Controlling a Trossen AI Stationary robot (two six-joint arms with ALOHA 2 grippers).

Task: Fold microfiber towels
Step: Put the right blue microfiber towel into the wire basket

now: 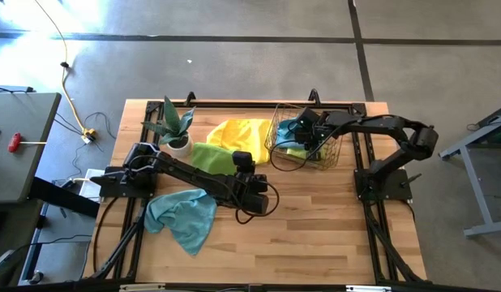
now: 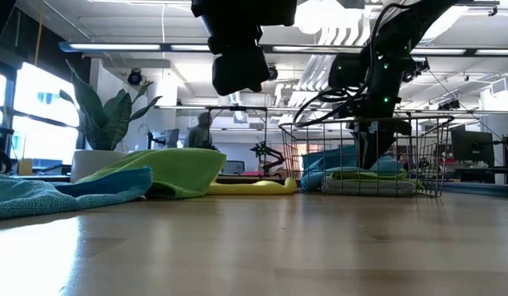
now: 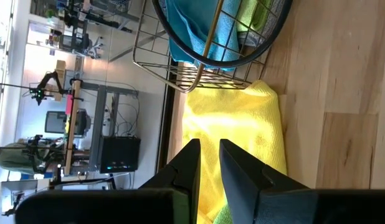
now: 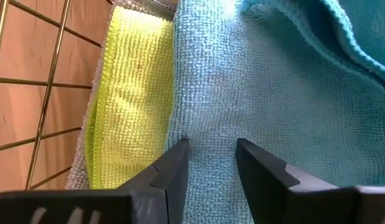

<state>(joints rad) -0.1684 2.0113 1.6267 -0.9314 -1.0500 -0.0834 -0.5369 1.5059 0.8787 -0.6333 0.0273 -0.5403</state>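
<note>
My right gripper (image 1: pixel 309 139) (image 4: pixel 211 148) reaches down into the wire basket (image 1: pixel 276 144). It is open, with its fingertips on a teal blue towel (image 4: pixel 267 81) that lies over a lime green towel (image 4: pixel 133 93) and a grey one. My left gripper (image 1: pixel 243 154) (image 3: pixel 210 155) hovers above the table's middle, pointing at the yellow towel (image 3: pixel 242 124). Its fingers are a narrow gap apart and hold nothing. A yellow towel (image 1: pixel 238 132) and a lime green towel (image 1: pixel 210 156) lie flat behind it. Another teal towel (image 1: pixel 182 217) lies crumpled near the left front. My right gripper comes from above, pointing steeply down. Both open fingertips (image 4: pixel 179 149) stand on the top surface of the teal blue towel (image 4: pixel 208 127) in the basket. Small creases run out from one fingertip. The towel lies flat on the stack and nothing is pinched.
A potted plant (image 1: pixel 176 130) stands at the far left of the table beside the lime towel. The basket's wire walls (image 2: pixel 361 156) surround my right gripper. Bare wood (image 1: pixel 315 227) stretches across the near right half of the table.
</note>
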